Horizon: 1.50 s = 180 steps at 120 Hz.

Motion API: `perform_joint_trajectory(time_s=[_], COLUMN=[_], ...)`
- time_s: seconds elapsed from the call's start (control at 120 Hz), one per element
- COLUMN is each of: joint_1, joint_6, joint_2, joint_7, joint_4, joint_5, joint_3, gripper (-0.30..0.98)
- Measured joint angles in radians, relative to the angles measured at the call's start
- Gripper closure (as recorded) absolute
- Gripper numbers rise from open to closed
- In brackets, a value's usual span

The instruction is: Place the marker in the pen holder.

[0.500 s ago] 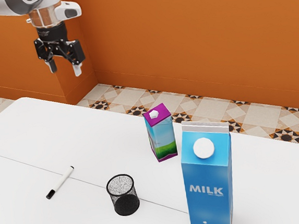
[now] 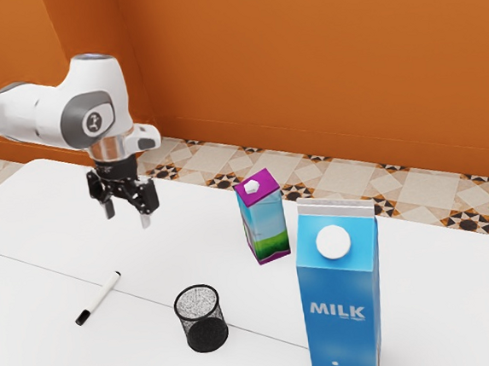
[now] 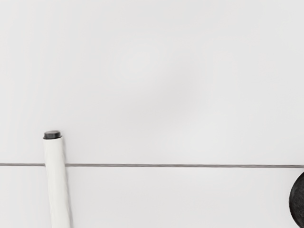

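Marker: smooth, plastic-looking barrel. Pen holder: dark mesh, metal-looking, perforated wall. Milk carton: smooth printed paperboard look. Tabletop: smooth, matt. Wall: smooth-looking, painted.

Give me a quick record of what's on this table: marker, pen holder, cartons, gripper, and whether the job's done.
marker: white with black ends, lying across the table's thin seam
pen_holder: black mesh cup, upright, empty
large_carton: blue milk carton, white cap, upright
small_carton: purple-topped carton, green and blue sides, upright
gripper: black, above the table, fingers apart, holding nothing
job_done: no, marker outside the pen holder
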Motion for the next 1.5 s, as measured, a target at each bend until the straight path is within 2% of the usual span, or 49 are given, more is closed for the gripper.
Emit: perform_joint_trajectory(time_s=[0.167, 0.275, 0.467, 0.625, 0.792, 0.975, 1.383, 1.5], joint_1=[-0.013, 0.016, 0.004, 0.004, 0.005, 0.005, 0.010, 0.010], joint_6=[0.145, 0.224, 0.351, 0.448, 0.512, 0.549, 0.577, 0.579], joint_2=[0.010, 0.017, 0.091, 0.158, 0.176, 0.188, 0.194, 0.194], joint_7=[0.002, 0.022, 0.086, 0.149, 0.200, 0.242, 0.297, 0.305], joint_4=[-0.108, -0.152, -0.232, -0.254, -0.277, -0.290, -0.291, -0.291], joint_5=[-0.004, -0.003, 0.006, 0.009, -0.014, -0.021, -0.041, -0.043], joint_3=[0.064, 0.096, 0.153, 0.166, 0.180, 0.181, 0.182, 0.182], gripper=[0.00, 0.00, 0.00, 0.00, 0.00, 0.07, 0.51, 0.60])
